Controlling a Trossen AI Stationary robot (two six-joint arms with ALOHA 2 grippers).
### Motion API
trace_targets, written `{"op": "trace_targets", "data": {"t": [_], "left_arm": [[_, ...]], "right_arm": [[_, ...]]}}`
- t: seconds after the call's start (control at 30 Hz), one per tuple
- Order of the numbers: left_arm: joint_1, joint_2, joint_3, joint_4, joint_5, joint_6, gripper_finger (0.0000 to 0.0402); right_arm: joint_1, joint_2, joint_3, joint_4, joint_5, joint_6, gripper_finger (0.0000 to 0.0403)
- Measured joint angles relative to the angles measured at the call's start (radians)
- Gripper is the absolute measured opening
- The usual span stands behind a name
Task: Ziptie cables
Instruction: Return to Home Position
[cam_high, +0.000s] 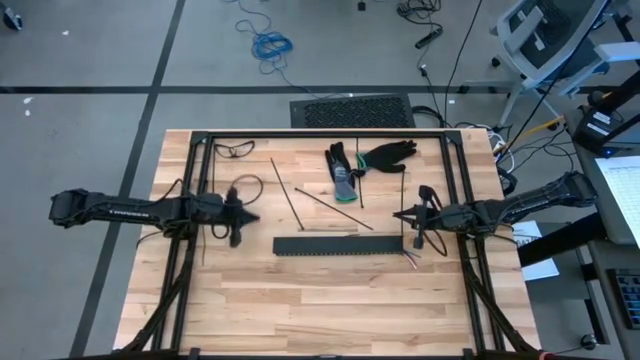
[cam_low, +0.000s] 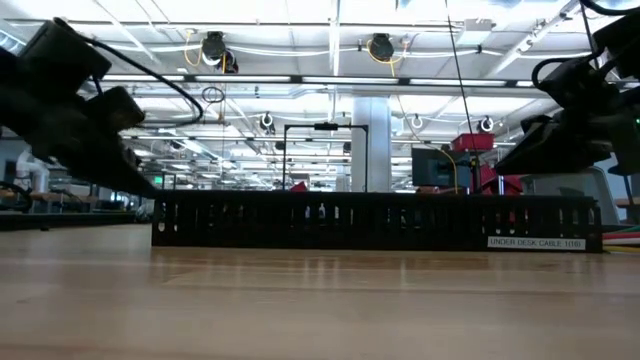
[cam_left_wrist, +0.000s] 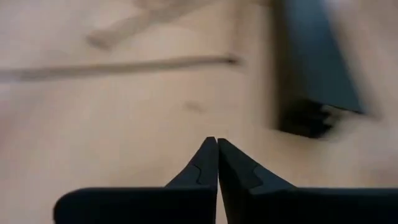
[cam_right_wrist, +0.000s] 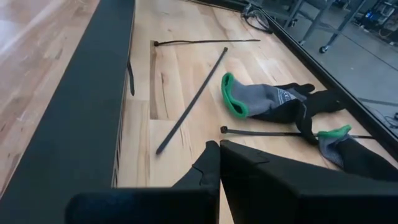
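Observation:
The cables show only as coloured wire ends (cam_high: 413, 261) by the right end of the long black slotted rail (cam_high: 335, 245); in the low view they are thin coloured lines (cam_low: 622, 236) on the table. Several straight dark zipties (cam_high: 335, 210) lie on the wood beyond the rail, also seen in the right wrist view (cam_right_wrist: 189, 102). My left gripper (cam_high: 257, 214) hovers left of the rail, shut with nothing between its fingertips (cam_left_wrist: 217, 142). My right gripper (cam_high: 398, 213) hovers near the rail's right end, shut and holding nothing (cam_right_wrist: 219, 144).
Two grey-and-black work gloves with green cuffs (cam_high: 345, 170) (cam_right_wrist: 267, 99) lie behind the zipties at the table's far middle. Dark-framed safety glasses (cam_high: 237, 150) lie at the far left. A black frame (cam_high: 320, 133) edges the table's far side. The near half is bare wood (cam_high: 330, 310).

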Motion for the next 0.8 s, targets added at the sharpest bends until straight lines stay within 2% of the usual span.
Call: {"op": "trace_targets", "data": {"t": [0.13, 0.2, 0.4, 0.5, 0.57, 0.8], "left_arm": [[-0.023, 0.004, 0.000, 0.050, 0.237, -0.052, 0.0002], [-0.033, -0.003, 0.000, 0.049, 0.274, -0.015, 0.0002], [-0.032, -0.001, 0.000, 0.016, 0.192, 0.070, 0.0002], [-0.030, 0.002, 0.000, -0.017, 0.029, -0.052, 0.0002], [-0.030, 0.002, 0.000, -0.012, -0.028, -0.092, 0.0001], [-0.030, 0.002, 0.000, -0.006, -0.040, -0.088, 0.0001]], "right_arm": [[0.000, 0.000, 0.000, 0.000, 0.000, -0.002, 0.0000], [0.000, 0.000, 0.000, 0.000, 0.000, 0.001, 0.0000], [0.000, 0.002, 0.000, -0.002, -0.001, -0.001, 0.0000], [0.000, 0.002, 0.000, -0.001, -0.001, -0.001, 0.0000], [0.000, 0.002, 0.000, 0.000, -0.001, -0.001, 0.0000], [0.000, 0.002, 0.000, 0.001, -0.001, -0.003, 0.0000]]}}
